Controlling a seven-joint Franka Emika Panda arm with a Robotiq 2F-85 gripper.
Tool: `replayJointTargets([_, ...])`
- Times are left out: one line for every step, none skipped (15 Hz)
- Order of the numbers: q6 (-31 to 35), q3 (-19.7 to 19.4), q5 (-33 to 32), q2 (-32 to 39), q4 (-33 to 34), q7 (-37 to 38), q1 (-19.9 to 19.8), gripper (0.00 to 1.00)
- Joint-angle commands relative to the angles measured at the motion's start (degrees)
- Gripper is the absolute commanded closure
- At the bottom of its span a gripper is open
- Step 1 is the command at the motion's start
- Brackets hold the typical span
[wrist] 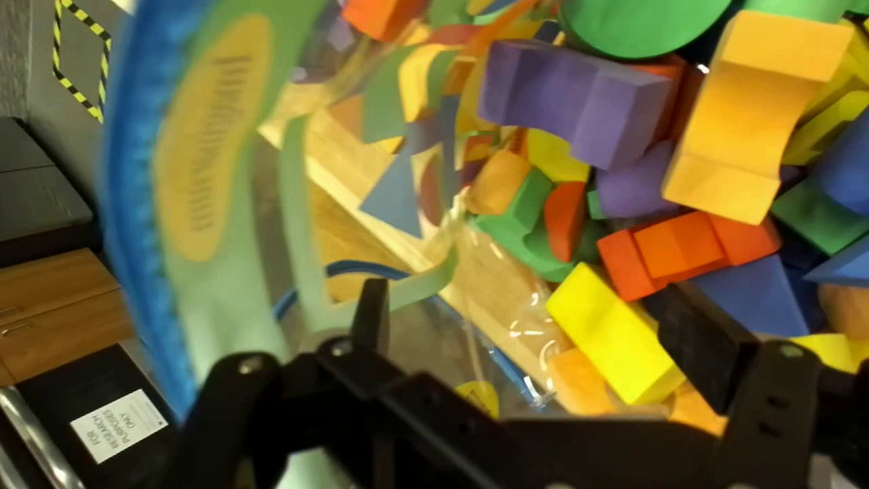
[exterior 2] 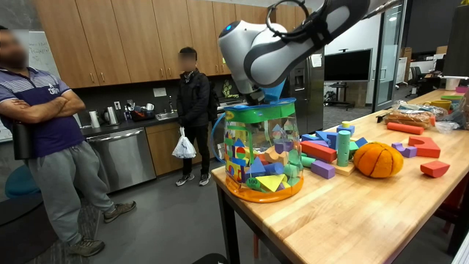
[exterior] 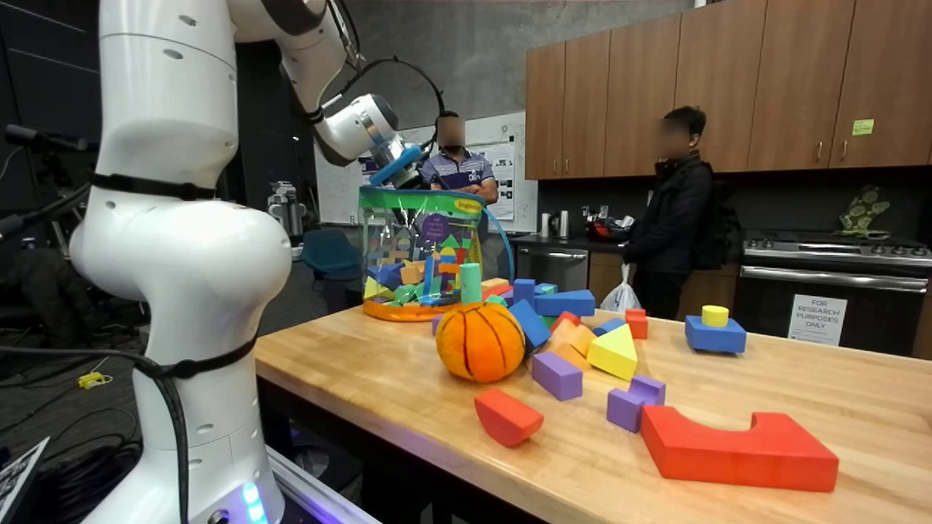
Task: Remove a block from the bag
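Observation:
The clear bag (exterior: pixel 419 199) stands upright at the table's end with its top open. It has a green band, an orange base and a printed panel, and it shows in both exterior views (exterior 2: pixel 262 115). Many-coloured blocks fill its lower part. In the wrist view the bag's rim (wrist: pixel 210 136) is at the left. My gripper (wrist: pixel 529 322) points down into the bag's mouth, open, with nothing between its fingertips. A yellow block (wrist: pixel 614 336) lies below, near the right finger. A purple arch block (wrist: pixel 577 102) and an orange arch block (wrist: pixel 757 115) are higher in the view.
An orange ball (exterior: pixel 480 342) and a pile of loose blocks (exterior 2: pixel 318 146) lie beside the bag. A red arch block (exterior: pixel 743 447) is on the table (exterior 2: pixel 348 216). The bag's blue handle (exterior 2: pixel 214 139) hangs past the table edge. Two people stand behind.

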Motion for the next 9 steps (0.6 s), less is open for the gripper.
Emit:
replayJointTargets([3.01,-0.24,-1.36,3.9,-2.96,5.09,2.13,0.0])
replayJointTargets([3.35,-0.4,-1.21,4.75,-3.74,6.53,2.63,0.0])
replayJointTargets([1.94,-0.69,-0.11,3.7,-2.28,3.62,2.43,0.0])
replayJointTargets([2.24,-0.71,-0.1,4.52,-2.79,4.58,2.81,0.0])
replayJointTargets([2.5,-0.75,-0.09,5.05,-3.01,5.04,3.0,0.0])
replayJointTargets([2.57,-0.77,-0.08,5.27,-3.01,5.12,3.05,0.0])
replayJointTargets([2.59,-0.8,-0.08,5.27,-3.0,5.12,3.04,0.0])
replayJointTargets([2.59,-0.84,-0.09,5.22,-2.99,5.13,3.03,0.0])
replayJointTargets([2.34,-1.0,0.59,4.29,-3.59,4.75,2.71,0.0])
